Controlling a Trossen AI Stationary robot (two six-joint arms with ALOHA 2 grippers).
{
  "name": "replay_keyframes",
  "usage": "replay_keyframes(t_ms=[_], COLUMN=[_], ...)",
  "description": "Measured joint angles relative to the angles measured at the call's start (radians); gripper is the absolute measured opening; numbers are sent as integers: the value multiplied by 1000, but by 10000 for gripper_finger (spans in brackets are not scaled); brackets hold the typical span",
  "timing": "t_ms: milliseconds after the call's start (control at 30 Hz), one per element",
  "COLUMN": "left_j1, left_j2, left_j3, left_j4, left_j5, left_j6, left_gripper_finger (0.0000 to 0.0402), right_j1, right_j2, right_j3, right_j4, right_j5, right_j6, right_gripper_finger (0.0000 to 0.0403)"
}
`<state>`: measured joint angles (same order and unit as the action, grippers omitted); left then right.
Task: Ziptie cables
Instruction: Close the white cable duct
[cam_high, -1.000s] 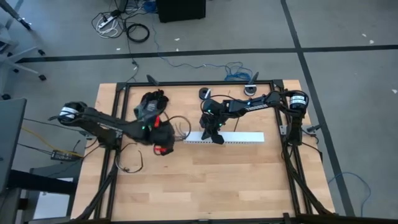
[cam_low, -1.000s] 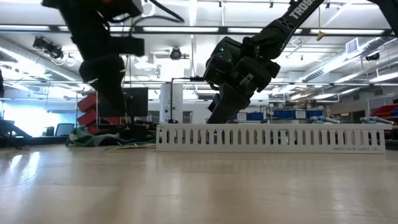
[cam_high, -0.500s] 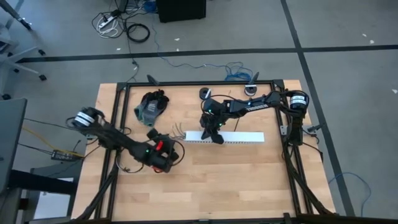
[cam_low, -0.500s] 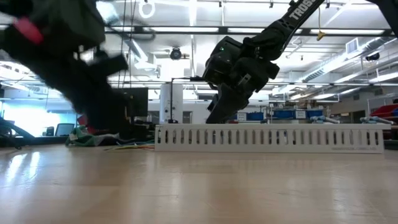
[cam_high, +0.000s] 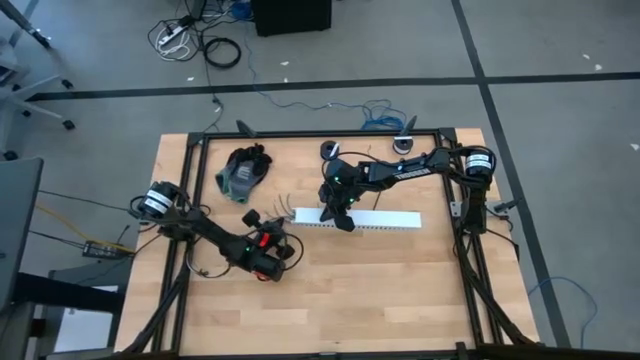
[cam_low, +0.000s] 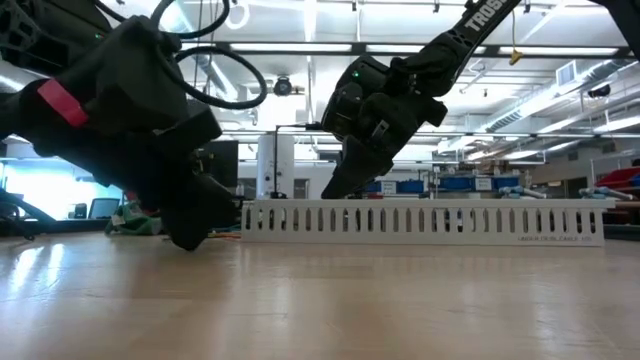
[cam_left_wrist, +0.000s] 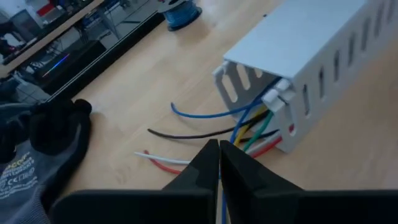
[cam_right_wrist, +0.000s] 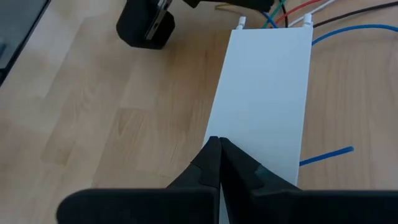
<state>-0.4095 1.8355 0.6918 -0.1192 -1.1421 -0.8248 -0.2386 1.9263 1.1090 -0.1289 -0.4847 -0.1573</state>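
Near the frame's centre, thin coloured wires spill from the left end of the long white slotted plastic duct; left gripper, lower left of centre, is pinched closed on a thin blue wire; right gripper presses closed atop the duct

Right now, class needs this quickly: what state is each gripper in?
Left gripper: shut, holding a thin blue wire, near the wires.
Right gripper: shut, over the white duct.

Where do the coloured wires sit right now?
In the left wrist view the coloured wires spill from the open end of the white slotted duct, fanning over the wooden table toward the grey glove.
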Motion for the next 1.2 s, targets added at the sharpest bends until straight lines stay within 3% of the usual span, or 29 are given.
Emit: replay_keyframes(t_ms=[333, 1200], left_j1=[25, 63], left_j2=[5, 10], left_j3=[-2, -3], left_j4=[149, 247], left_j5=[41, 80], left_j6=[8, 68], left_gripper_finger=[0, 0], right_j1=[-1, -4], right_j2=[2, 2], right_j3=[-1, -1], right_j4=[25, 52], right_j5=[-1, -7], right_j6=[6, -1], right_gripper_finger=[0, 0])
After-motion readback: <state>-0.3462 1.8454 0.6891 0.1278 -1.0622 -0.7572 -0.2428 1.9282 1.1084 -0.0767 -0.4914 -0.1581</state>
